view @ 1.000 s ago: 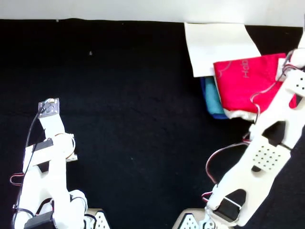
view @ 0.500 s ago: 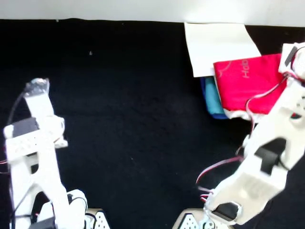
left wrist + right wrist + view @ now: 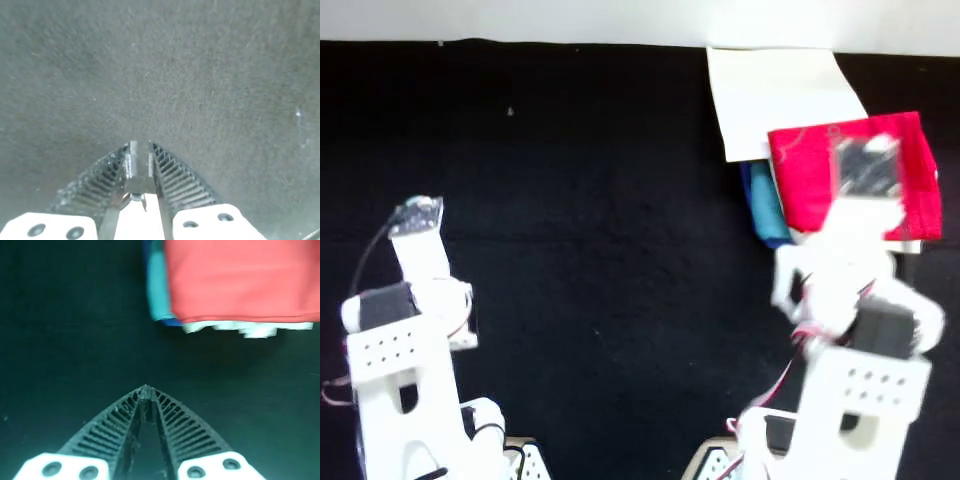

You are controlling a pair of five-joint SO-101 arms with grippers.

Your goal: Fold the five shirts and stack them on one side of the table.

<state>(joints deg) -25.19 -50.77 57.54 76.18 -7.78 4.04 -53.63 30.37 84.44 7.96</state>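
Red shirt (image 3: 802,170) tops the folded stack, which lies at about two o'clock on the black table (image 3: 600,200). From above, a teal shirt (image 3: 767,208) and a dark blue layer (image 3: 747,180) peek out at the stack's nine o'clock edge. The right wrist view adds a white layer (image 3: 240,330) showing along the near edge under the red.

A flat white piece (image 3: 775,95) lies at the stack's eleven o'clock, partly tucked under it; I cannot tell whether it is cloth or paper.

In the right wrist view, the right gripper (image 3: 145,391) has its jaws pressed together on nothing, tips over bare black cloth just short of the stack. From above, that arm looks blurred and overlaps the red shirt.

Well apart, at about eight o'clock, the left gripper (image 3: 140,149) sits over bare table, its jaws drawn nearly together, holding nothing.
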